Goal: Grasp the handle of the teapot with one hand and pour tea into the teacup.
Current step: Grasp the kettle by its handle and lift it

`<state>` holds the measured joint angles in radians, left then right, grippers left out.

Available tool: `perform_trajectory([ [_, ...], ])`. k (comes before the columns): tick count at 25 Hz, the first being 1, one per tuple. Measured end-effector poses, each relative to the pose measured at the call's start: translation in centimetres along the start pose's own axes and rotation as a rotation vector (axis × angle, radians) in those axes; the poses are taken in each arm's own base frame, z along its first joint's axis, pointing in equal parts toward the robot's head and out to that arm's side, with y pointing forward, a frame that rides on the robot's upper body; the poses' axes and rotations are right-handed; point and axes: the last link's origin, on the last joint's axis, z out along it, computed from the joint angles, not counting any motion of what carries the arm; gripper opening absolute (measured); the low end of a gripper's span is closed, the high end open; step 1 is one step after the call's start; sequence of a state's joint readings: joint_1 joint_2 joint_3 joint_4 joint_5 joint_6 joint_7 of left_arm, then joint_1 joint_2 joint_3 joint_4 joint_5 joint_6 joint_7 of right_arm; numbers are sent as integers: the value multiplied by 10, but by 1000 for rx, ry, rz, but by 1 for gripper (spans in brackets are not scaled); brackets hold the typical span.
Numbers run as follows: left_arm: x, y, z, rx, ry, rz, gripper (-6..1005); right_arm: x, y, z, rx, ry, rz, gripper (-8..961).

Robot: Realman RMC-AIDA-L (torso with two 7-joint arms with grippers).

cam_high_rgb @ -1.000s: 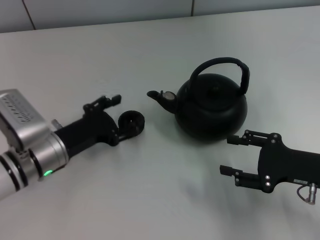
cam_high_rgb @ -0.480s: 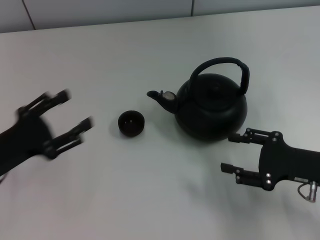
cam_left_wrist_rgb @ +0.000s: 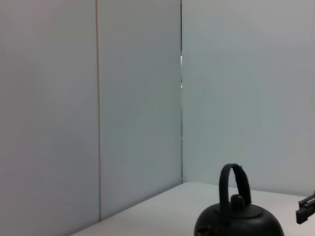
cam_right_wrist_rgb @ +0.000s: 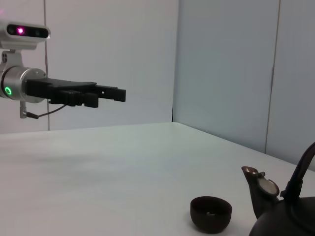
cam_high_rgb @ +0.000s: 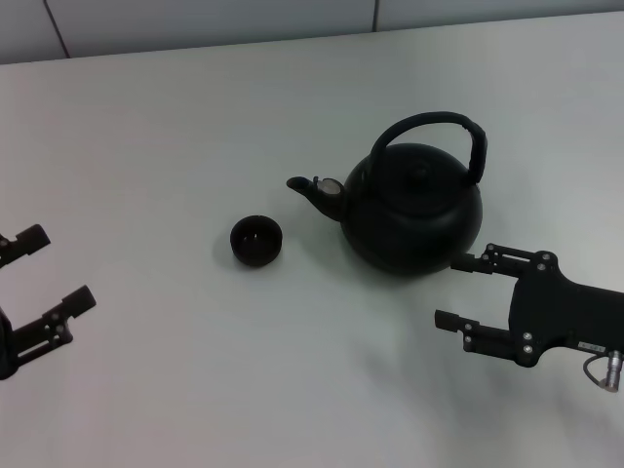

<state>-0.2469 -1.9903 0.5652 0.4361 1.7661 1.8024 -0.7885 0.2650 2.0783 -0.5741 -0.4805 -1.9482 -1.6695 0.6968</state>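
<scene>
Teapot (cam_high_rgb: 411,207) is sitting mid-worktop, spout facing the teacup (cam_high_rgb: 256,240) for pouring, while both the right gripper (cam_high_rgb: 466,291) and left gripper (cam_high_rgb: 49,268) are gaping wide and holding nothing.

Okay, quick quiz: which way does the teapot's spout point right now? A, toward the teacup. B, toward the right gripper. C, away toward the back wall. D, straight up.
A: in the head view the spout of the teapot juts toward the robot's left, where the teacup sits apart from it; the open right gripper waits on the pot's other side.
</scene>
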Motion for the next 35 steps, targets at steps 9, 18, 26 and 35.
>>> perform_trajectory([
  [9,-25,6,-8,-42,-207,18,810,1,2,0,0,-3,9,670],
  [18,-27,6,-8,-32,-216,18,810,5,12,0,32,-41,27,670],
  [26,-27,6,-3,-34,-208,17,810,13,44,8,531,-287,54,669],
  [35,-27,7,1,-32,-200,16,811,16,57,36,925,-218,124,670],
])
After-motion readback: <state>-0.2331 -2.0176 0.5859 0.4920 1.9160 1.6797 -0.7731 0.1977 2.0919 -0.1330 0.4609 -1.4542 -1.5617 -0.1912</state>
